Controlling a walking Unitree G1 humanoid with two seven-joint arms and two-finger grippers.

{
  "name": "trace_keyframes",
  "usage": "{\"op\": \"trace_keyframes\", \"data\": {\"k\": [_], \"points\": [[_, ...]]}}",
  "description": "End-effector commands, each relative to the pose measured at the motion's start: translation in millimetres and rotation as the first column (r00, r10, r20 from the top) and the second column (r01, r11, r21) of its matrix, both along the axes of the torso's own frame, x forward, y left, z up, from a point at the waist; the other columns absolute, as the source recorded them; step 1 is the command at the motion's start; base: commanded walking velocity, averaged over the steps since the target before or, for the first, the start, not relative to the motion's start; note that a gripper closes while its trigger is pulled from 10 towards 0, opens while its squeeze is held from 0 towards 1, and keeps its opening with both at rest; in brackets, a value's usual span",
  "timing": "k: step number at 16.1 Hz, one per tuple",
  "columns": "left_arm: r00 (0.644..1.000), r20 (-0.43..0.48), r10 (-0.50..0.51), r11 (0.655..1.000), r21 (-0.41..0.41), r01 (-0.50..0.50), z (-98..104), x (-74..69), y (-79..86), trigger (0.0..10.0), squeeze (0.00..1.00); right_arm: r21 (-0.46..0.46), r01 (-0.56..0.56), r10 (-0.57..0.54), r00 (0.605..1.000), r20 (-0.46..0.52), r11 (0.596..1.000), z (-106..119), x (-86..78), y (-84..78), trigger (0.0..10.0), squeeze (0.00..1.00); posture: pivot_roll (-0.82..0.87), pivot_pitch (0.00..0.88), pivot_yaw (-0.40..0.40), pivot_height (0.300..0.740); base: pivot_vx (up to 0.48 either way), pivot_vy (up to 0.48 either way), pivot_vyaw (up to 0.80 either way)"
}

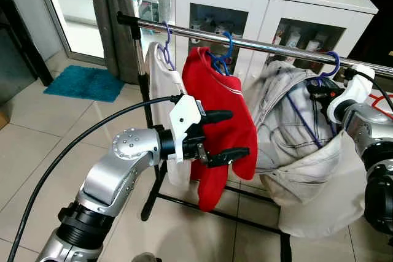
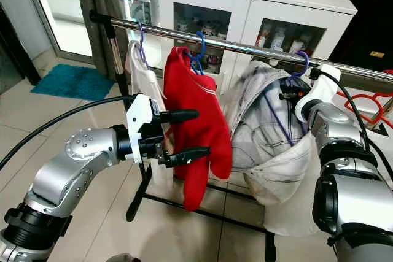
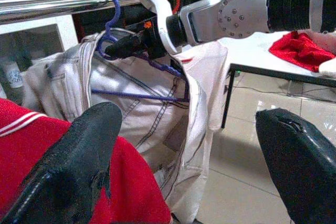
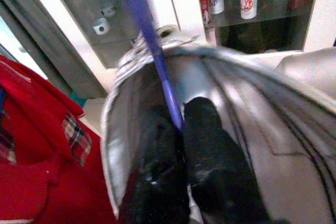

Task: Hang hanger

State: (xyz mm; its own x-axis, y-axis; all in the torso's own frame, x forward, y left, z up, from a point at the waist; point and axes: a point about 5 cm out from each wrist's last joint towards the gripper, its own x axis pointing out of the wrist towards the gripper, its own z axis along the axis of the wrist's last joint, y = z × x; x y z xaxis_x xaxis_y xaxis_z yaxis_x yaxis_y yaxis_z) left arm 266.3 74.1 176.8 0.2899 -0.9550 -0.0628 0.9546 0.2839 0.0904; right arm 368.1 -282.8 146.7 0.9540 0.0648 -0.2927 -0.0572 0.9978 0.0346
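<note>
The right tool [image 4: 176, 145] is pinching the purple hanger [image 4: 152, 51] tight — its hook [image 1: 332, 61] sits over the silver rail [image 1: 270, 46]. A pale shirt [image 1: 307, 170] hangs on that hanger. The left tool [image 1: 228, 133] is spread wide, just in front of the red shirt [image 1: 215, 99] — it holds nothing. A white shirt [image 1: 161, 72] hangs beside the red one.

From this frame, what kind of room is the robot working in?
Likely a home living area used for laundry: a garment rail hung with clothes, a white glass-door cabinet, and a tiled floor with a teal mat.
</note>
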Motion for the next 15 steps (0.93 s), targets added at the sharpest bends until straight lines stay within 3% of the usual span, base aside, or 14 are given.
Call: {"op": "trace_keyframes", "data": {"k": [1, 7, 8, 9, 10, 11, 12, 15], "points": [[1.000, 0.015, 0.006, 1.000, 0.011, -0.007, 1.3, 2.7, -0.6, 10.0, 1.00, 0.011, 0.003, -0.003, 1.000, 0.011, 1.000, 3.1, 1.5, 0.2, 0.0, 0.00, 0.00, 0.000, -0.054, 0.740, 0.000, 0.000, 0.00], [0.998, 0.037, 0.045, 0.999, 0.027, -0.046, 0.3, 7.3, 1.6, 10.0, 1.00, 0.045, 0.009, -0.012, 0.998, 0.067, 0.999, 5.7, 0.9, -0.1, 0.0, 0.00, 0.00, 0.000, -0.042, 0.740, 0.000, 0.000, 0.00], [0.994, 0.049, 0.098, 0.993, 0.054, -0.101, -2.2, 11.2, 5.0, 10.0, 0.93, 0.040, 0.001, -0.005, 0.996, 0.091, 0.999, 10.9, 1.7, -0.8, 0.0, 0.00, 0.00, 0.000, -0.041, 0.740, 0.000, 0.000, 0.00], [0.985, 0.060, 0.160, 0.982, 0.089, -0.165, -5.9, 15.5, 9.3, 10.0, 0.78, 0.029, -0.005, 0.002, 0.994, 0.110, 1.000, 15.1, 1.9, -1.8, 0.0, 0.00, 0.00, 0.000, -0.040, 0.740, 0.000, 0.000, 0.00], [0.962, 0.071, 0.263, 0.957, 0.109, -0.269, -11.7, 21.0, 19.5, 10.0, 0.54, 0.014, -0.008, 0.006, 0.989, 0.151, 1.000, 23.2, 1.0, -4.8, 0.0, 0.00, 0.00, 0.000, -0.041, 0.740, 0.000, 0.000, 0.00], [0.933, 0.064, 0.354, 0.928, 0.100, -0.359, -16.1, 24.4, 28.7, 10.0, 0.10, 0.013, -0.013, 0.010, 0.982, 0.187, 1.000, 29.9, -1.3, -6.8, 0.0, 0.00, 0.00, 0.000, -0.043, 0.740, 0.000, 0.000, 0.00], [0.913, 0.046, 0.405, 0.909, 0.089, -0.407, -19.4, 24.6, 33.9, 10.0, 0.00, 0.011, -0.020, 0.017, 0.978, 0.209, 1.000, 33.6, -4.8, -7.4, 0.0, 0.00, -0.01, 0.000, -0.045, 0.740, 0.000, 0.000, 0.00], [0.884, 0.030, 0.466, 0.878, 0.101, -0.467, -28.6, 21.6, 36.5, 10.0, 0.00, 0.011, -0.045, 0.040, 0.966, 0.254, 0.999, 37.2, -19.8, -1.1, 0.0, 0.00, -0.01, 0.000, -0.046, 0.740, 0.000, 0.000, 0.00]]}}
